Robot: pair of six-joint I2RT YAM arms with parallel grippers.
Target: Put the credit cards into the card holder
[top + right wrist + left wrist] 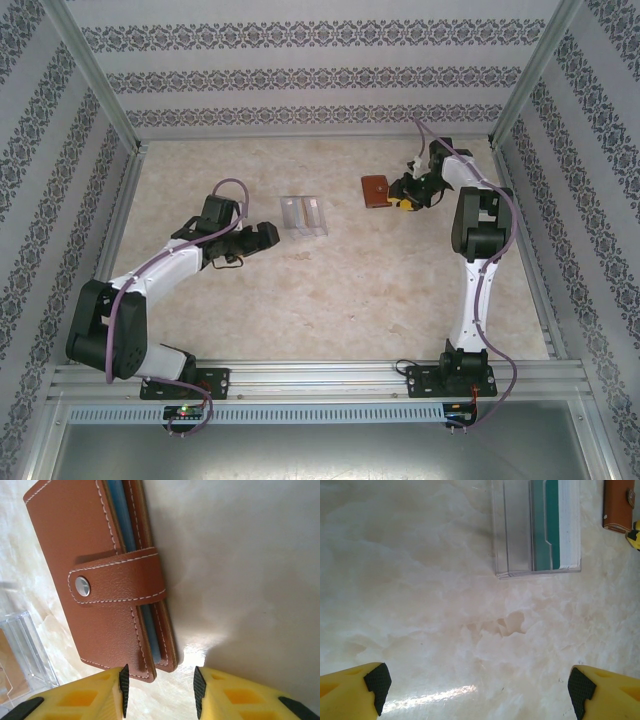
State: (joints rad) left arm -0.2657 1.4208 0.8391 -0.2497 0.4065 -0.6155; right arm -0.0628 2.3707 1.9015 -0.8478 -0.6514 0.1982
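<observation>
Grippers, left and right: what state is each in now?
Left gripper: wide open, holding nothing.
Right gripper: partly open, empty, tips at the end of the reddish-brown leather card holder.

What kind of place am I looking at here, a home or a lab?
Probably a lab test cell, not a home: a marble-look table boxed in by patterned panels on a metal frame, with a left arm and right arm bolted to a rail.

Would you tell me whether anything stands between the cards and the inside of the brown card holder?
Yes: the card holder is folded shut, and its snap strap is fastened across the open edge. The teal card also sits inside the clear plastic case, apart from the holder.
</observation>
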